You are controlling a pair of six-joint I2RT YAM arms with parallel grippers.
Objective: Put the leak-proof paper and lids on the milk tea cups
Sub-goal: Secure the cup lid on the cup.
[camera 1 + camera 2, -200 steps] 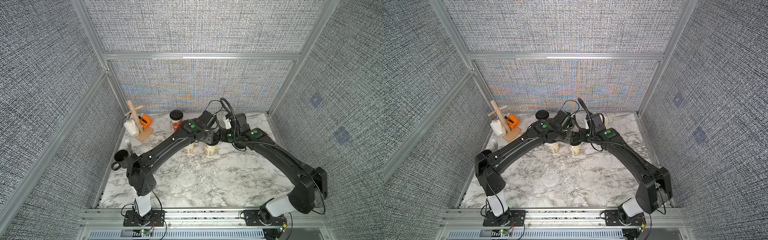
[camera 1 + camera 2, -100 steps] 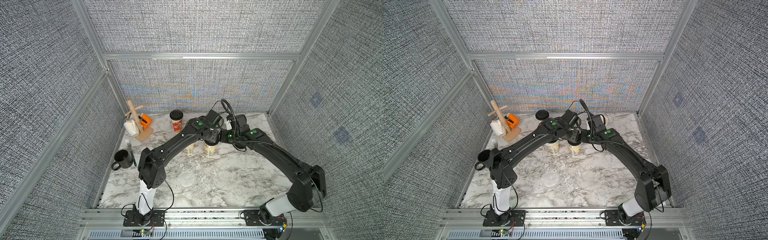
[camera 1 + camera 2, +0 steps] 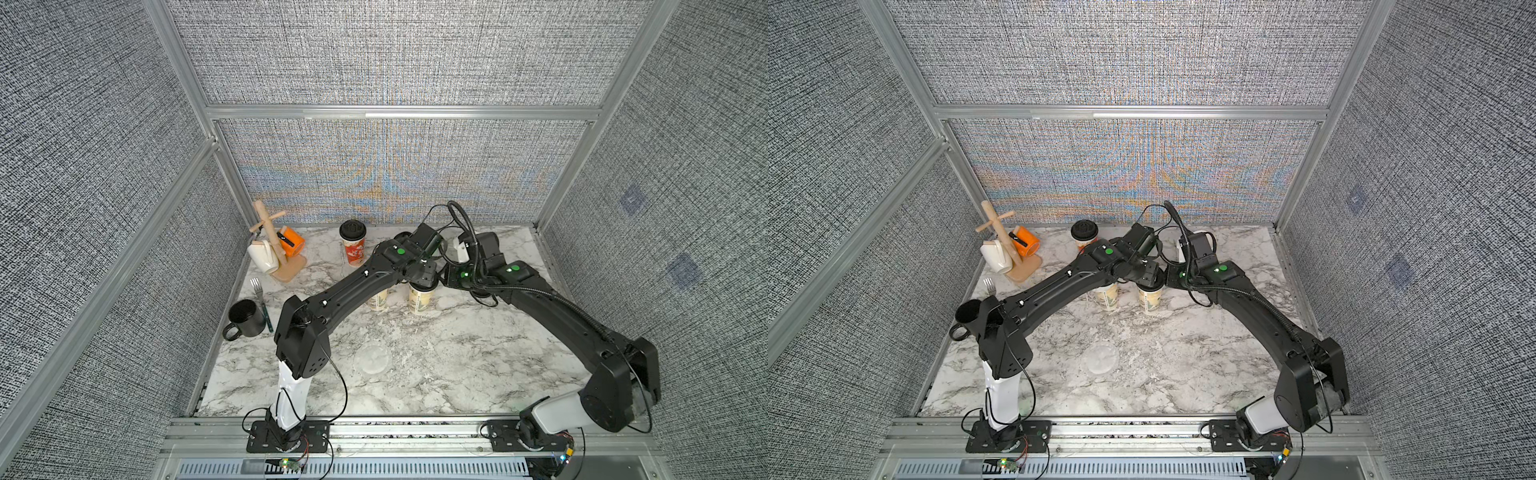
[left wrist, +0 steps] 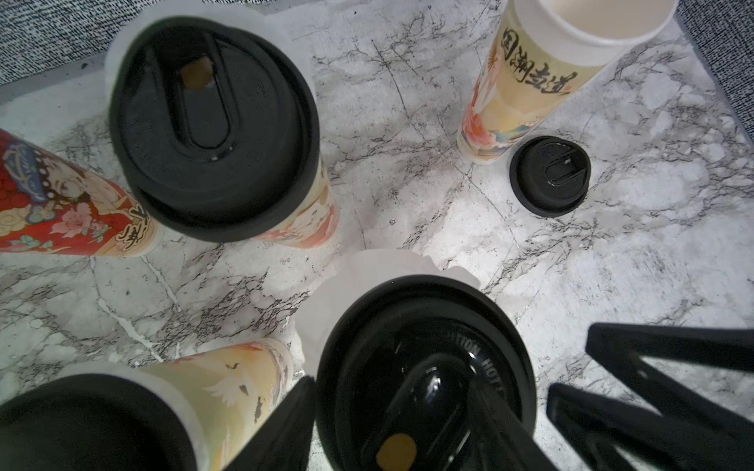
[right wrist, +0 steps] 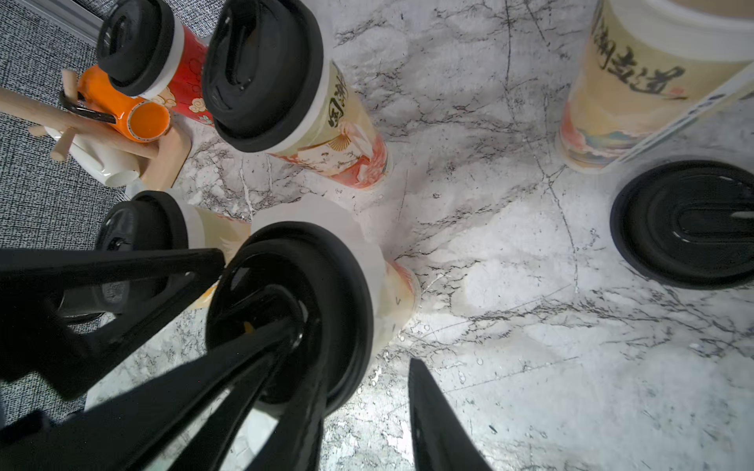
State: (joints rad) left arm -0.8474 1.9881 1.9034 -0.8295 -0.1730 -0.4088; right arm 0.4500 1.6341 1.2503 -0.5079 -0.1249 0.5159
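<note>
Both hands hover over the near lidded cup (image 5: 398, 293). My right hand (image 5: 353, 346) is part open and closing, its fingers either side of the lid's rim, but I can't tell if it's gripping. The left hand (image 4: 391, 407) straddles that lid, but I can't tell if it's pinching. The one loose film disc (image 3: 374, 359) lies flat on the desk (image 3: 478, 374), well apart toward the arm bases and nearer the left arm. The bare cup (image 4: 530, 81) stands apart.

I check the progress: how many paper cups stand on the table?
5. Capped: the red cup near the mug rack, the beige cup beside it, the half-hidden cup, the nearest cup. Uncapped: the open cup. No others show.
</note>
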